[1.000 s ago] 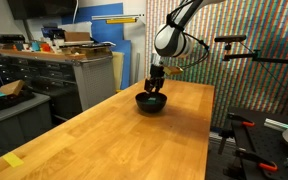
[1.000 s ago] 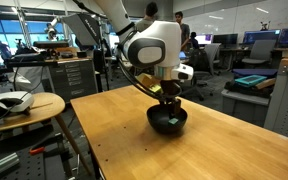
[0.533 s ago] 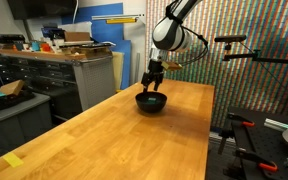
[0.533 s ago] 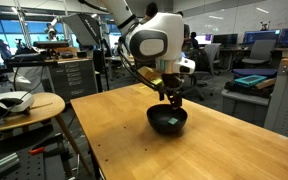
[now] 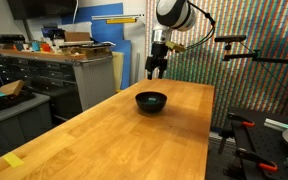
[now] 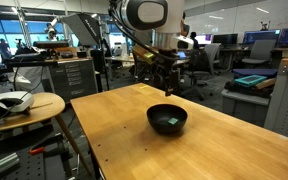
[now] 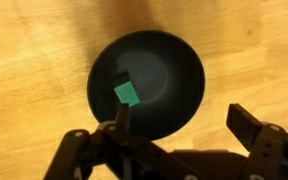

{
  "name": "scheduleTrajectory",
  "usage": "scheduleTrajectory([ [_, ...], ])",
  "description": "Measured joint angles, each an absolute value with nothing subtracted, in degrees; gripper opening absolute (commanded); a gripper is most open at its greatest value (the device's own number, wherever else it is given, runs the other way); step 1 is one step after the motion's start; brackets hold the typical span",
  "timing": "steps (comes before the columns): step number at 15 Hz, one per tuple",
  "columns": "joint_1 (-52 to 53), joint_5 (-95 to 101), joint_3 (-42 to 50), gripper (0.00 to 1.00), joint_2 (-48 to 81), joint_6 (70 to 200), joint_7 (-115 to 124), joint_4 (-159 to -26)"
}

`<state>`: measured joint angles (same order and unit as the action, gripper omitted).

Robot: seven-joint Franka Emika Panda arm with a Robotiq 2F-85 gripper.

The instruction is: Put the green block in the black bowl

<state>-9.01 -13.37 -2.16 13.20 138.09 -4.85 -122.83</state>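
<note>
The black bowl (image 5: 151, 101) stands on the wooden table near its far end; it also shows in an exterior view (image 6: 167, 118) and fills the upper middle of the wrist view (image 7: 147, 84). The green block (image 7: 126, 94) lies inside the bowl, left of its centre, and shows as a small green patch in an exterior view (image 6: 162, 119). My gripper (image 5: 154, 70) hangs well above the bowl, open and empty; it also shows in an exterior view (image 6: 168, 86), and in the wrist view (image 7: 184, 125) its fingers stand wide apart.
The wooden table (image 5: 114, 135) stretches toward the camera. A workbench with drawers (image 5: 54, 75) stands beside it. A camera stand (image 5: 246, 50) is beyond the table's edge. A round side table (image 6: 19, 105) with a white object stands nearby.
The gripper has risen from inside the bowl to well above it, leaving the green block in the bowl. The bowl has not moved.
</note>
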Motion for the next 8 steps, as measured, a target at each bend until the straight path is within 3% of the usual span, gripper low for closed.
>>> scheduleTrajectory([
  [8, -7.1, -7.08, -0.16, 1.0, 8.96, 135.26, -2.77, -124.16],
])
